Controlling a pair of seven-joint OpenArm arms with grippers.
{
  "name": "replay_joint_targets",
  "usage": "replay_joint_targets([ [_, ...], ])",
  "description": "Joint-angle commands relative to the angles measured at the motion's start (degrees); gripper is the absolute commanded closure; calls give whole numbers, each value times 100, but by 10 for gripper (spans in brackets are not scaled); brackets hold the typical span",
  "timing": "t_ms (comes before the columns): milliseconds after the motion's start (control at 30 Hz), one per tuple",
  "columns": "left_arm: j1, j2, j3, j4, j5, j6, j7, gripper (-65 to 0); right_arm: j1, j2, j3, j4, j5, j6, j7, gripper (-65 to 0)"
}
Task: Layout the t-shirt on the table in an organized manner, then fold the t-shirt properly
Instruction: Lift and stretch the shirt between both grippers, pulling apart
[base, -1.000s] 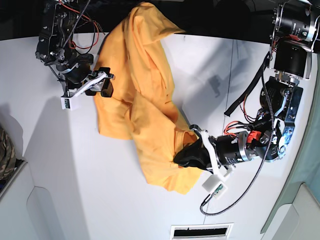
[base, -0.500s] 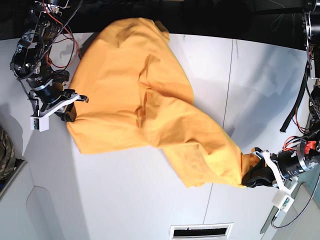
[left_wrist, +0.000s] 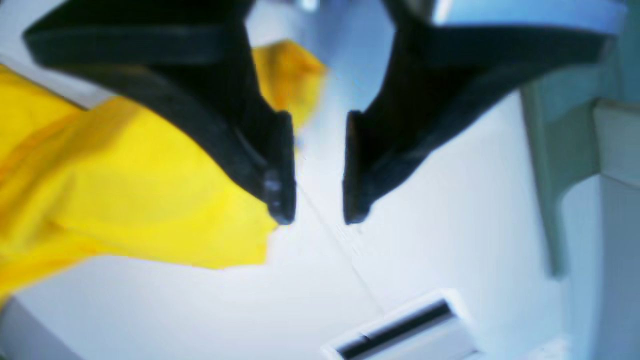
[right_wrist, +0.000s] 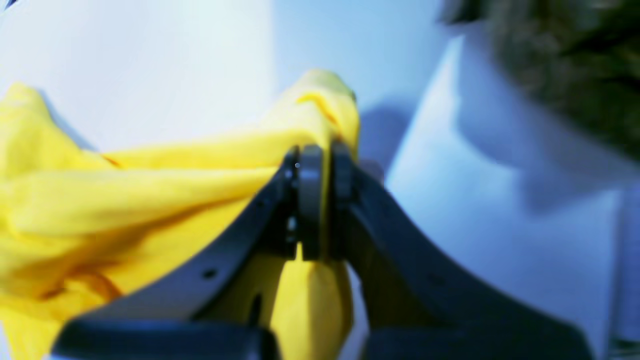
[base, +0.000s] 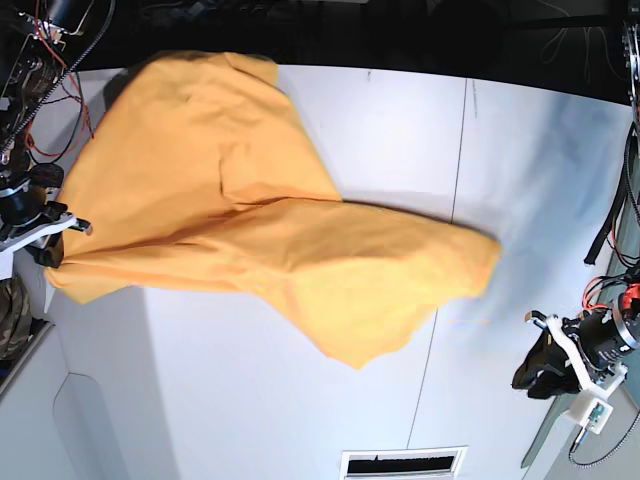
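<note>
Black rubber-faced fingers (left_wrist: 272, 165) of the left gripper (left_wrist: 317, 172) fill the near part of the left wrist view, standing apart with bare white table (left_wrist: 425, 200) showing through the gap and nothing held between them; a loose corner of the orange-yellow t-shirt (left_wrist: 135, 200) lies just beside and behind one finger, not touching the other. In the base view this gripper (base: 545, 368) hangs near the table's front right corner, clear of the cloth, with a slotted white vent (base: 402, 462) at the front edge nearby. Further in, the t-shirt (base: 230, 220) spreads across the table (base: 530, 170) from that side toward the far left, rumpled, with a broad fold running through its middle and one end reaching the table's rear edge. A thin dark seam (base: 455, 190) crosses the tabletop beside the shirt's right end. At the left edge the right gripper (base: 45, 245) grips the shirt's corner; the right wrist view shows its black fingers (right_wrist: 310, 200) pressed together on a bunched pinch of yellow fabric (right_wrist: 150, 200), the rest trailing away over the white surface. Beyond it, blurred, sits a camouflage-patterned cloth (right_wrist: 565, 65) off the table's side.
</note>
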Motion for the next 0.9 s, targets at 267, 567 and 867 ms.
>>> replay_joint_targets([
  [267,-68,330,-50,-732,-411,-120,691,-291,13,107,20,98,754,42,-879,-282],
  [567,1298,269,-50,-754,-1224,-768,815,-291,-1191,-39,20,151,1471,442,-887,-282],
  [867,1687,686,-39,-776,48,-562,-232,-291,-1937,-83,219,151,1458,463,-761,-350],
])
